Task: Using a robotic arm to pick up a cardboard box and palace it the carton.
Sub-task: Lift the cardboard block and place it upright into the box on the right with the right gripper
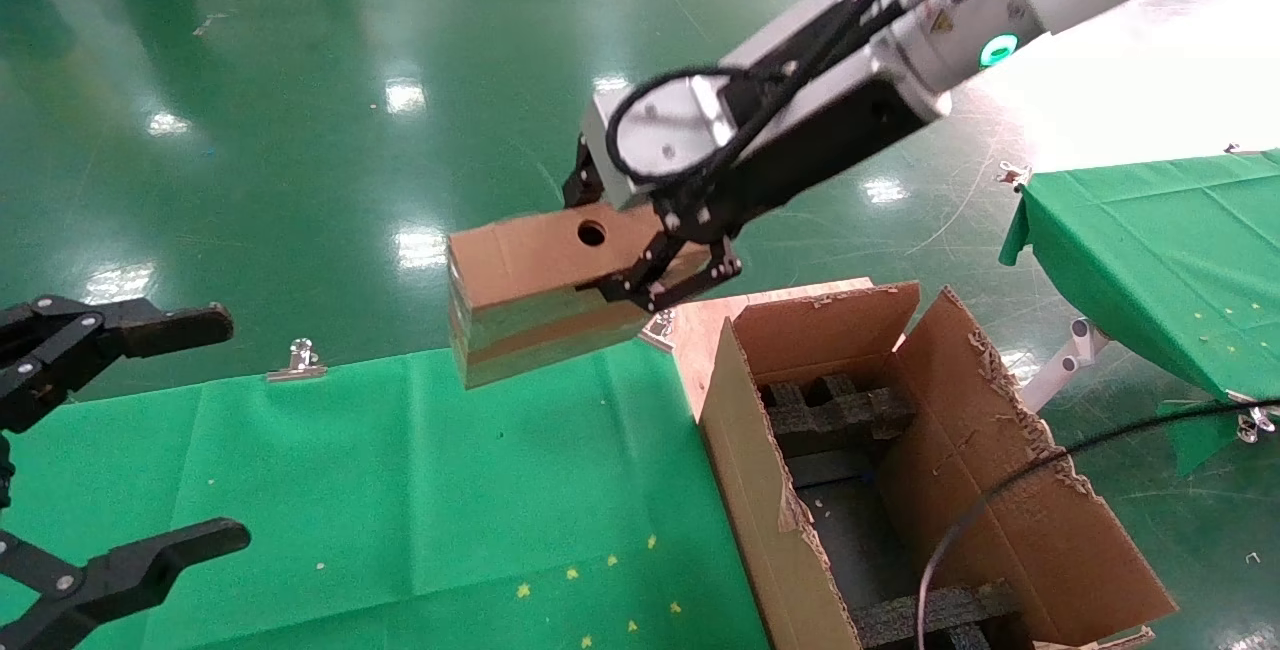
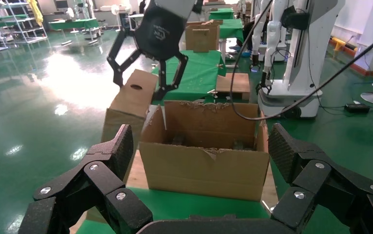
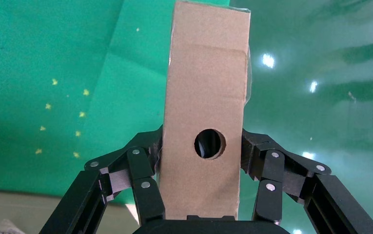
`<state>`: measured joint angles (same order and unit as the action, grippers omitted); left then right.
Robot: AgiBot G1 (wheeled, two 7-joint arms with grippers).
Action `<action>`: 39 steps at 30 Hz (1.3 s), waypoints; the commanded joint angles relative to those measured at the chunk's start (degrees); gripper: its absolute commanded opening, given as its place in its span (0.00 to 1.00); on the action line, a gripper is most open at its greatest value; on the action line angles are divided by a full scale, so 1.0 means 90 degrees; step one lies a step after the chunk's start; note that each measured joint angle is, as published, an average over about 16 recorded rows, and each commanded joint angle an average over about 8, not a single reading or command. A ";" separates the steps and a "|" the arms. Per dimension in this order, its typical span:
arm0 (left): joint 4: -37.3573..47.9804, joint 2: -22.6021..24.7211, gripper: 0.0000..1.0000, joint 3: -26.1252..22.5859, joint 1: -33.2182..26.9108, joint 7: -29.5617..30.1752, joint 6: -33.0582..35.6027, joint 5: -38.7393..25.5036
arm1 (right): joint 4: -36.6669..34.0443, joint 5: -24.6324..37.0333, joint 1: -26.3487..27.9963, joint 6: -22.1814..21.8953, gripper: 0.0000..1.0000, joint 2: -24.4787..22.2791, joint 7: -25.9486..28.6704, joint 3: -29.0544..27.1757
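Observation:
My right gripper [image 1: 648,248], on the white robotic arm [image 1: 900,40], is shut on the small brown cardboard box [image 1: 535,290] with a round hole. It holds the box in the air above the far edge of the green table, just left of the carton [image 1: 1010,490]. The right wrist view shows the box [image 3: 204,97] clamped between the fingers [image 3: 143,165]. The carton is large, with torn flaps and black foam inserts [image 1: 835,410]. The left wrist view shows the carton [image 2: 204,161] and the held box [image 2: 128,105] to its left. My left gripper [image 1: 150,430] is open and empty at the left.
The green-covered table [image 1: 400,490] carries the carton at its right end on a wooden board [image 1: 705,320]. A metal clip [image 1: 297,360] sits on the table's far edge. A second green table [image 1: 1170,250] stands at the right. A black cable [image 1: 1000,500] hangs over the carton.

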<state>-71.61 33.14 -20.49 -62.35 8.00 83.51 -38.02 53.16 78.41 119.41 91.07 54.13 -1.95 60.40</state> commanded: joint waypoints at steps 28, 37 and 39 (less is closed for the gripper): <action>0.0000 0.0000 1.00 -0.0001 0.0000 0.0000 0.0000 0.0001 | -0.0591 -0.0350 0.1811 0.0022 0.00 -0.1870 -0.0487 0.2411; 0.0000 0.0000 1.00 -0.0001 0.0000 -0.0001 0.0000 0.0001 | -0.0306 -0.0252 0.2427 0.0023 0.00 -0.2749 -0.0321 0.3288; 0.0000 -0.0001 1.00 -0.0001 0.0000 -0.0001 -0.0001 0.0001 | -0.0250 -0.0275 0.2503 0.0021 0.00 -0.2867 -0.0279 0.3427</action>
<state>-71.61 33.13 -20.50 -62.35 7.99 83.50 -38.01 50.75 75.88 141.65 91.24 28.81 -4.43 90.90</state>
